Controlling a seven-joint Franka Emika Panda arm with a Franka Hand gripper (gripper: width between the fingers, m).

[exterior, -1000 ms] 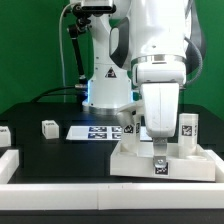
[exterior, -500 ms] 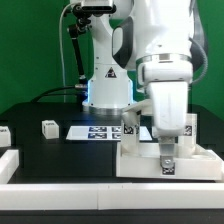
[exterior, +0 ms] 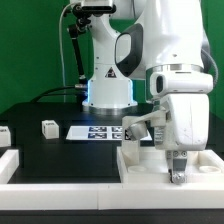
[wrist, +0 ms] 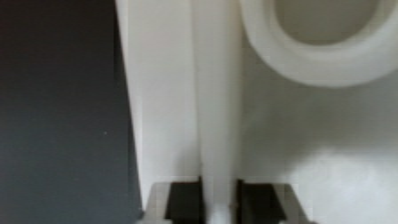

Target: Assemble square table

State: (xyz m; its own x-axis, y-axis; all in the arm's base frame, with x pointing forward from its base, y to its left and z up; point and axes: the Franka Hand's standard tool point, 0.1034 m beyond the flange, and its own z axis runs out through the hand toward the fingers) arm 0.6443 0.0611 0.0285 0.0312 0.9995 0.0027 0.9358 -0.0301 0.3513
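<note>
The white square table top (exterior: 150, 162) lies at the front right of the black table. My gripper (exterior: 178, 177) reaches down onto its near edge. In the wrist view my gripper (wrist: 217, 203) is shut on the top's raised rim (wrist: 214, 100), with one dark finger (wrist: 173, 203) on each side of it. A round socket (wrist: 329, 40) in the top shows just past the rim. One tagged white leg (exterior: 48, 128) stands at the left, another (exterior: 3, 133) at the far left edge, and a third (exterior: 130, 129) at the top's left corner.
The marker board (exterior: 95, 131) lies flat in front of the robot base (exterior: 108, 90). A long white border rail (exterior: 60, 168) runs along the front edge, with a short rail piece (exterior: 8, 158) at the left. Black table surface (wrist: 54, 100) lies beside the top.
My gripper has moved toward the exterior view's right, and the table top has slid that way with it. The legs at the left have not moved.
</note>
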